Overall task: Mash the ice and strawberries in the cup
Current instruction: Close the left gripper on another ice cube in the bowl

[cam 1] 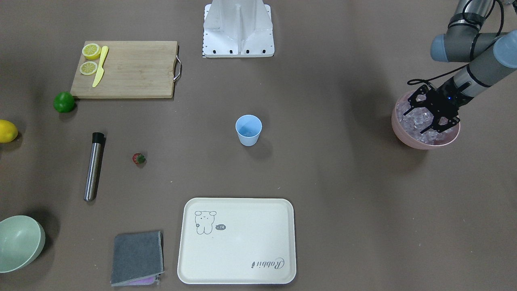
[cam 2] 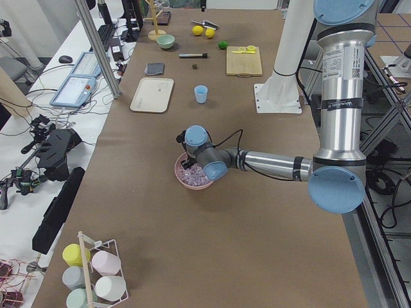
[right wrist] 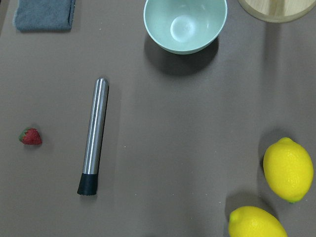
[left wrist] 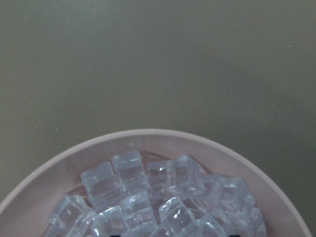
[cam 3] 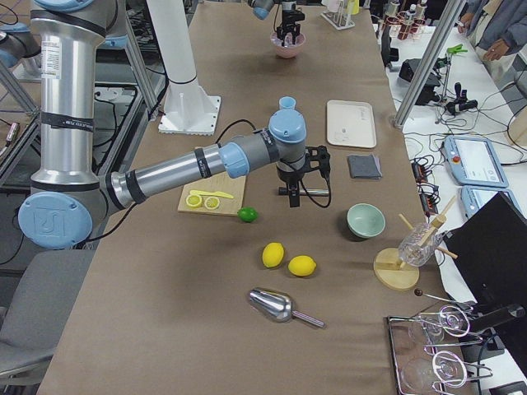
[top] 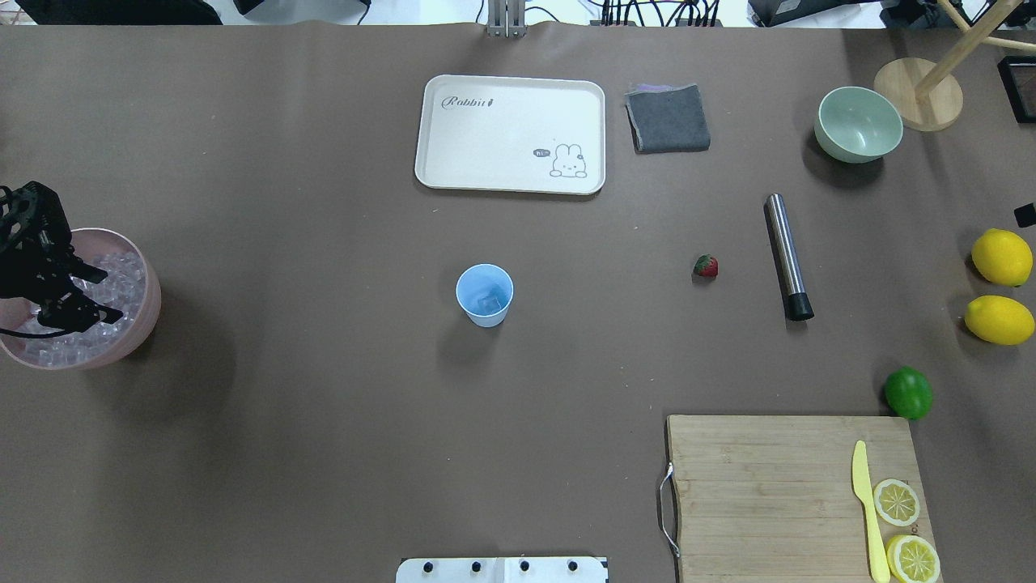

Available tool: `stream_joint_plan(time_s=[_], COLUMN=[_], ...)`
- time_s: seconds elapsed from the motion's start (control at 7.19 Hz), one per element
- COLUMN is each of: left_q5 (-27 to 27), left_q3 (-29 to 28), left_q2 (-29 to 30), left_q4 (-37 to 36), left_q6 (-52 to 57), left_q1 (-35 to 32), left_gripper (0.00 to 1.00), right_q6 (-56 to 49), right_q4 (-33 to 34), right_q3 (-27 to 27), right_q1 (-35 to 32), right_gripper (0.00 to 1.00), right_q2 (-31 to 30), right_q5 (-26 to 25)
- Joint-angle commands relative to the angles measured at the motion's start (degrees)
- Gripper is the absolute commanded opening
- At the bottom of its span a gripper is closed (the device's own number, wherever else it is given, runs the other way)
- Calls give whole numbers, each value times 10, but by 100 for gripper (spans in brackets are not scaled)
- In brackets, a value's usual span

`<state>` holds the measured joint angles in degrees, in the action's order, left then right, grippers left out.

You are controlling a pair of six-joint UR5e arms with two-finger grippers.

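The light-blue cup (cam 1: 248, 130) stands upright mid-table, also in the overhead view (top: 484, 295); a faint glassy cube seems to lie at its bottom. The strawberry (cam 1: 138, 158) lies on the table beside a steel muddler (cam 1: 93, 166), apart from the cup; it also shows in the right wrist view (right wrist: 30, 137). Ice cubes (left wrist: 148, 192) fill a pink bowl (cam 1: 404, 137). My left gripper (cam 1: 424, 117) is partly shut, its fingers down among the ice. My right gripper (cam 3: 294, 197) hangs above the muddler area; it is open.
A cream tray (top: 510, 134), a grey cloth (top: 668, 119) and a pale-green bowl (top: 858, 123) lie on the far side. A cutting board (top: 777, 486) holds lemon slices and a yellow knife. A lime (top: 907, 393) and two lemons (top: 1002, 257) lie at the right.
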<state>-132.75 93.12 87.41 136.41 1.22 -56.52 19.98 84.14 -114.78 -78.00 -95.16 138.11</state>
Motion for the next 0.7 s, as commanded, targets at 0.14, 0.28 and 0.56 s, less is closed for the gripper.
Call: stream_joint_plan(time_s=[0.14, 0.28, 0.56], left_q5=[-4, -4, -8], left_q3=[0, 0, 3], left_q2=[-9, -10, -11], left_q4=[0, 0, 0], left_q6=[18, 18, 19], left_q1=[-1, -2, -5], left_gripper=[77, 77, 80], right_q6=[0, 0, 0], right_q4=[1, 1, 1], right_q3=[-1, -3, -4], right_q1=[-1, -3, -4], right_gripper=[100, 100, 100], right_q2=[-1, -1, -1], right_q5=[-1, 1, 1])
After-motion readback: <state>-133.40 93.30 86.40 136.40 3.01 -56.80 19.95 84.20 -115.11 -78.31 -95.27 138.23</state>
